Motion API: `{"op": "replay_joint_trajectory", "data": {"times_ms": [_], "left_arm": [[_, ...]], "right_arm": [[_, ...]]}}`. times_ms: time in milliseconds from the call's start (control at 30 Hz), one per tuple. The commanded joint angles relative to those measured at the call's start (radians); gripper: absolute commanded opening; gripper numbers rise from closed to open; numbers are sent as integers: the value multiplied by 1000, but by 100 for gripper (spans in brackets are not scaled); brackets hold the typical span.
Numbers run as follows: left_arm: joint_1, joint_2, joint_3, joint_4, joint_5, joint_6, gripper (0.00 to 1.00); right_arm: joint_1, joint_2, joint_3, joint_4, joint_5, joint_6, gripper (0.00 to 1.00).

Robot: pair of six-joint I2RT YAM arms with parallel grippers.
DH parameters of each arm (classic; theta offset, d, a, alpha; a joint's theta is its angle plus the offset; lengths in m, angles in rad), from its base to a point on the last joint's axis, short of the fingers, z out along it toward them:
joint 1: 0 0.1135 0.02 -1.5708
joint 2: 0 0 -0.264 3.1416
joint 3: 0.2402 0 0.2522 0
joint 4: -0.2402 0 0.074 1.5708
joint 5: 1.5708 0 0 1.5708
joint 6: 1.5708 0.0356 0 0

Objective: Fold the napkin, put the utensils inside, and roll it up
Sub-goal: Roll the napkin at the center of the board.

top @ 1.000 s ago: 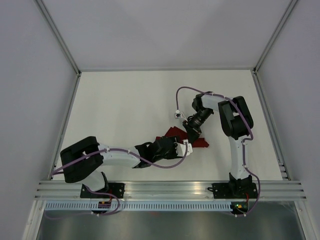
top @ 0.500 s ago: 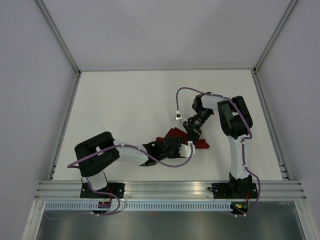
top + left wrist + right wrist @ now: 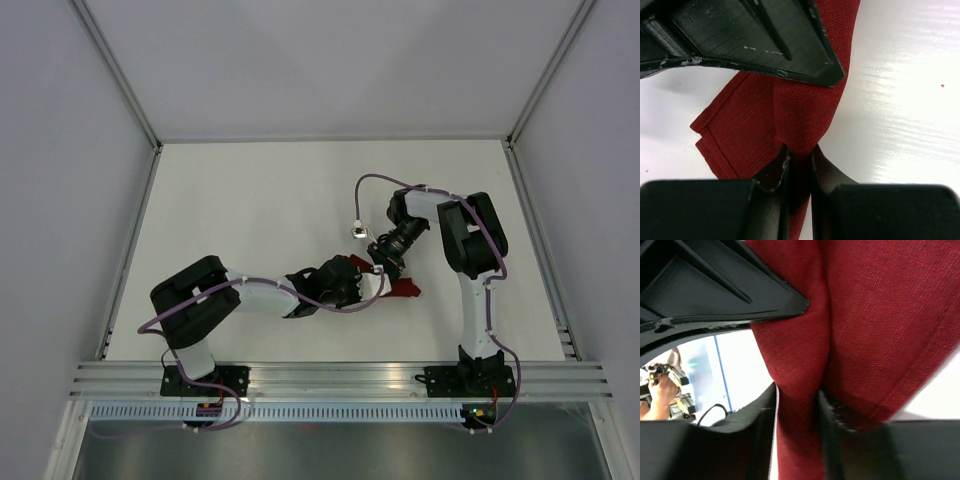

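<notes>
The dark red napkin (image 3: pixel 402 288) lies bunched on the white table (image 3: pixel 250 200) between the two grippers, mostly covered by them. My left gripper (image 3: pixel 352 276) reaches in from the left. In the left wrist view its jaws (image 3: pixel 800 152) are shut on a raised fold of the napkin (image 3: pixel 765 125). My right gripper (image 3: pixel 381 266) comes down from the right. Its jaws (image 3: pixel 797 392) are partly open around another ridge of the napkin (image 3: pixel 880 315), and the cloth fills the gap. Each wrist view shows the other gripper's black body (image 3: pixel 750 35) (image 3: pixel 715 285) close above. The utensils are out of view.
Grey walls enclose the table on three sides. An aluminium rail (image 3: pixel 340 375) runs along the near edge by the arm bases. A purple cable with a small white connector (image 3: pixel 356 230) hangs just left of the right wrist.
My left arm has come down onto the napkin, and its jaws have closed on a fold. The right gripper has barely shifted. Less of the napkin shows.
</notes>
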Motion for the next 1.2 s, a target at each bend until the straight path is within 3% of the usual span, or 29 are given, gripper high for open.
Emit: {"op": "replay_joint_trajectory", "data": {"times_ms": [0,67,167,367,600,767,1000,1167], "left_arm": [[44,43,21,-46,148,-134,2],[73,42,24,-61,202,-154,2],[113,49,37,-95,285,-178,2],[166,85,104,-205,412,-195,2],[246,160,199,-340,602,-237,2],[309,279,336,-489,765,-238,2],[352,385,484,-641,891,-249,4],[361,434,541,-724,917,-249,6]], "right_arm": [[10,-10,-53,185,146,-34,49],[8,-69,-79,215,139,-16,58],[2,-158,-112,251,139,21,64],[-38,-330,-175,395,150,163,68],[-107,-556,-347,701,164,292,70],[-113,-773,-552,904,179,311,72],[-101,-978,-738,1002,159,236,74],[52,-1097,-902,1143,328,202,78]]}}
